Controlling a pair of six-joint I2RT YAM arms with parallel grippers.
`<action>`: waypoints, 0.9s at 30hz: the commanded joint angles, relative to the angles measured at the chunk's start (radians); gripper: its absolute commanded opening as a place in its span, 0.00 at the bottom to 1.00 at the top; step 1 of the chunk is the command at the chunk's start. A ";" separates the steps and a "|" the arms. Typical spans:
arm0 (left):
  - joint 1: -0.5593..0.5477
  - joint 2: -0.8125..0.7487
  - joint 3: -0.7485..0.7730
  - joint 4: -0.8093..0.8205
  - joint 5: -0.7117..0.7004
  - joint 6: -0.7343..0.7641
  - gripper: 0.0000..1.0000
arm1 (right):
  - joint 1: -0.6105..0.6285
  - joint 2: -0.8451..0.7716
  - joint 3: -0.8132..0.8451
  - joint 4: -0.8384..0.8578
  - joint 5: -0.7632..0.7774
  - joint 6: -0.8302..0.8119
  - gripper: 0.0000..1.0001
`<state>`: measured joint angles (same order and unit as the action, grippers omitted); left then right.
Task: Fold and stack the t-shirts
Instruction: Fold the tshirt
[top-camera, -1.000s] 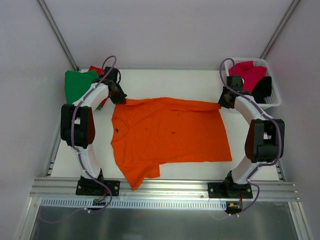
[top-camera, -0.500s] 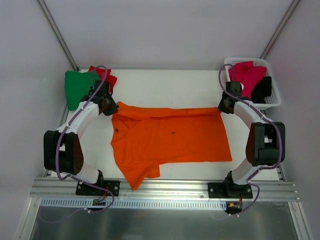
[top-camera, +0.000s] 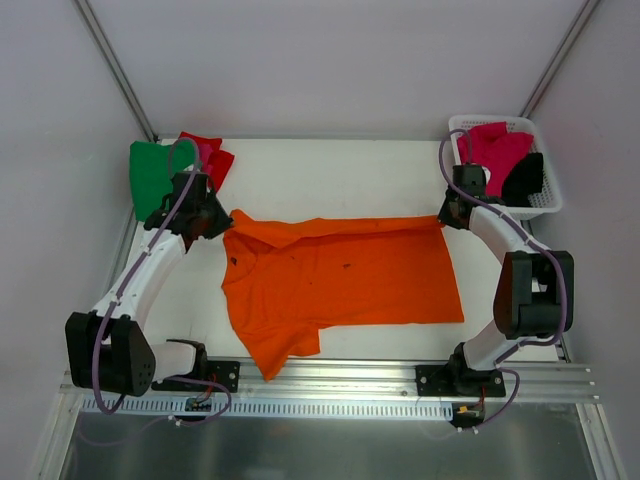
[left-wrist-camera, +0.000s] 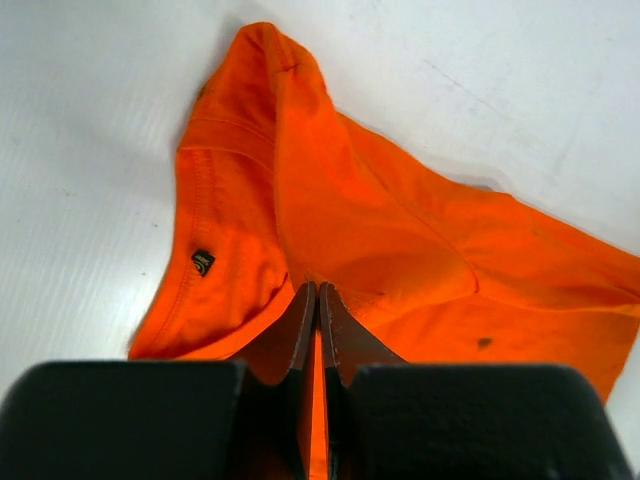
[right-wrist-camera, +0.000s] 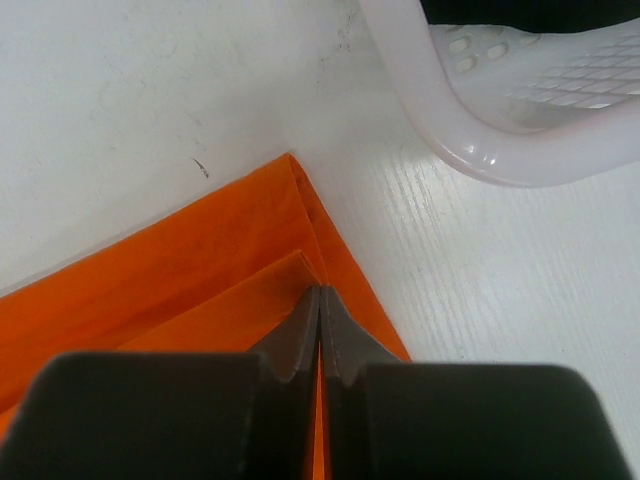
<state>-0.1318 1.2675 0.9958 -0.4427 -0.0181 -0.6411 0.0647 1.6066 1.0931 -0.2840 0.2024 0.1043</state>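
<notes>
The orange t-shirt (top-camera: 340, 275) lies spread across the middle of the table, its far edge folded toward me. My left gripper (top-camera: 215, 222) is shut on the shirt's far left corner near the collar; the cloth (left-wrist-camera: 330, 200) sits pinched between the pads. My right gripper (top-camera: 447, 214) is shut on the far right corner (right-wrist-camera: 290, 270). A green t-shirt (top-camera: 150, 172) and a red one (top-camera: 212, 155) lie at the far left. A pink t-shirt (top-camera: 495, 145) and a black one (top-camera: 527, 178) are in the basket.
The white lattice basket (top-camera: 545, 205) stands at the far right corner; its rim (right-wrist-camera: 470, 140) shows close to my right gripper. A sleeve of the orange shirt (top-camera: 275, 350) reaches the table's near edge.
The left arm has swung out to the left, pulling the shirt's far left corner leftward. The far edge has folded over toward me. The right gripper has barely moved.
</notes>
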 joint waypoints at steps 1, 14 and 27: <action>-0.009 -0.057 -0.026 0.007 0.050 -0.020 0.00 | 0.007 -0.025 -0.009 0.005 0.028 0.009 0.00; -0.026 -0.050 -0.144 0.009 0.055 -0.069 0.00 | 0.020 -0.001 -0.007 -0.003 0.031 0.009 0.00; -0.026 -0.114 -0.183 0.002 -0.083 -0.097 0.00 | 0.026 0.010 -0.004 -0.012 0.043 0.005 0.00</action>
<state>-0.1513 1.1942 0.8223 -0.4416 -0.0311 -0.7204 0.0841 1.6165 1.0843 -0.2890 0.2211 0.1043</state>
